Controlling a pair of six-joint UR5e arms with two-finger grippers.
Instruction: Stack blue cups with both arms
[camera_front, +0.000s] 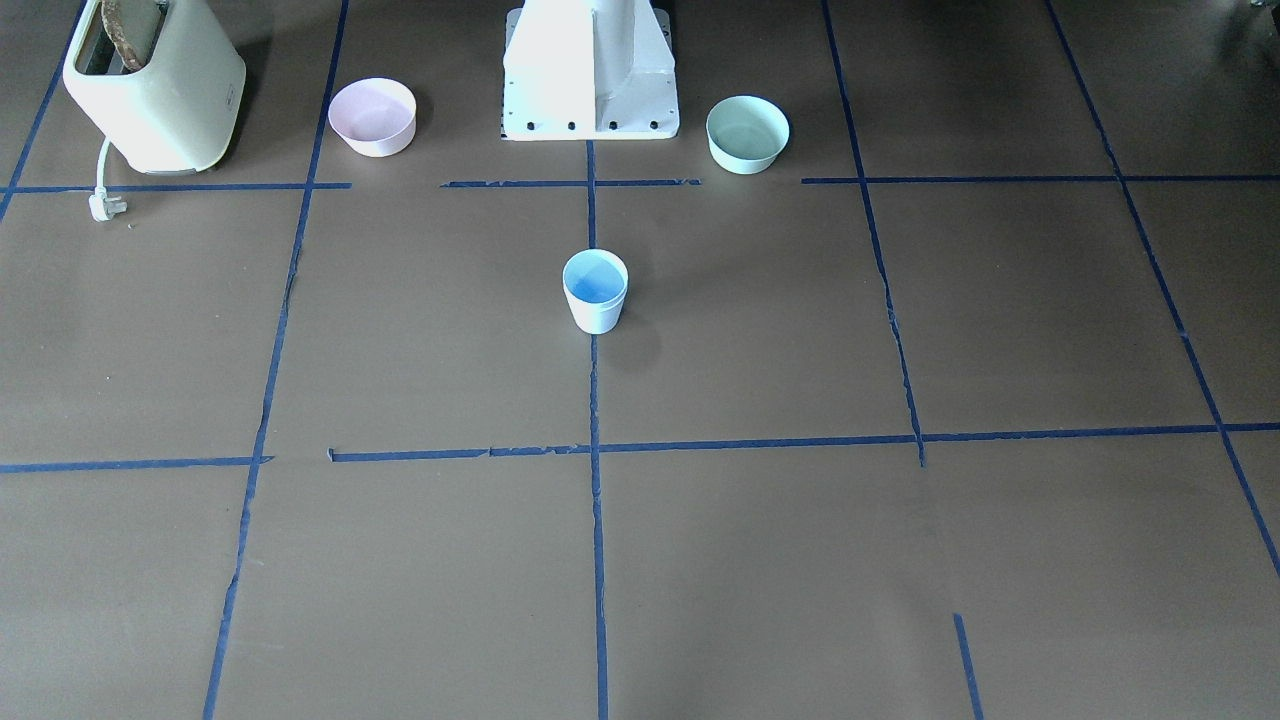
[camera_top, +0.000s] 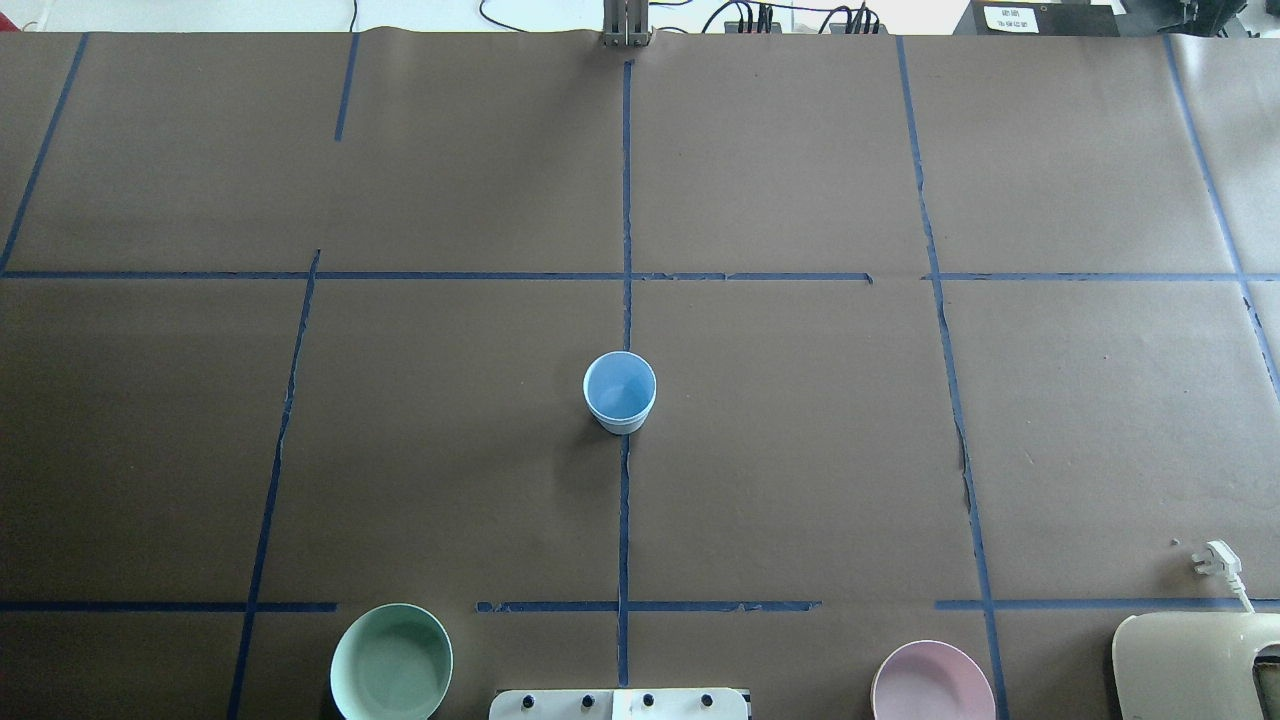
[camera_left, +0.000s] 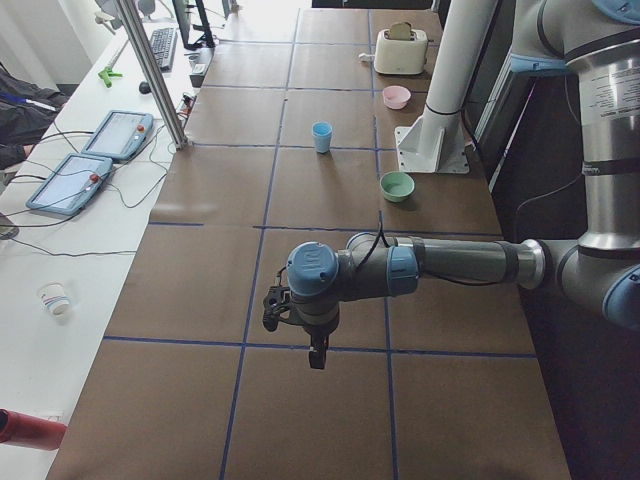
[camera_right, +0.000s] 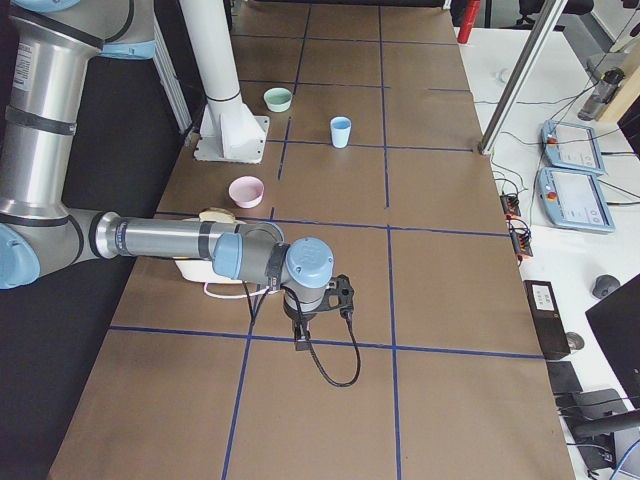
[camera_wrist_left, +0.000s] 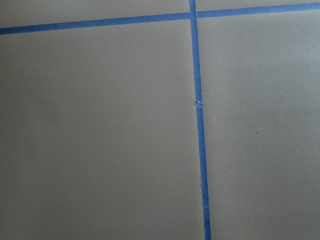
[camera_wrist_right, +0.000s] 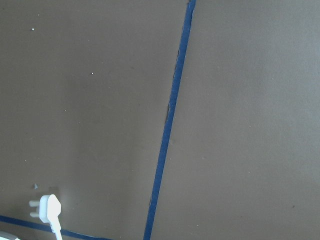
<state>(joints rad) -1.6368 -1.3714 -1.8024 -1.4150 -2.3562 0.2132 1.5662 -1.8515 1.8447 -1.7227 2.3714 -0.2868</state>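
A single cup (camera_front: 595, 290) stands upright on the brown surface (camera_front: 800, 330), open end up, its inside bright blue. It sits on the centre line of blue tape (camera_front: 597, 560), in front of the white base (camera_front: 590, 80) and well apart from it. Whether a second cup is nested inside it cannot be told.

The pink bowl (camera_front: 372, 117) stands beside the base on the robot's right and the green bowl (camera_front: 747, 134) beside it on the robot's left. Both are upright and well apart from the cup. Further to the robot's right is a cream toaster (camera_front: 155, 85) with something brown in its slot. Its white plug (camera_front: 103, 205) lies loose on the surface just beside it.

The left arm (camera_left: 450, 265) stretches level over the surface at the robot's left end, with the left gripper (camera_left: 317, 352) pointing down, far from the cup. The right arm (camera_right: 170, 240) does the same at the other end, its right gripper (camera_right: 300, 335) hanging above a tape line near the toaster. Each gripper shows only in a side view, so I cannot tell whether either is wide or narrow
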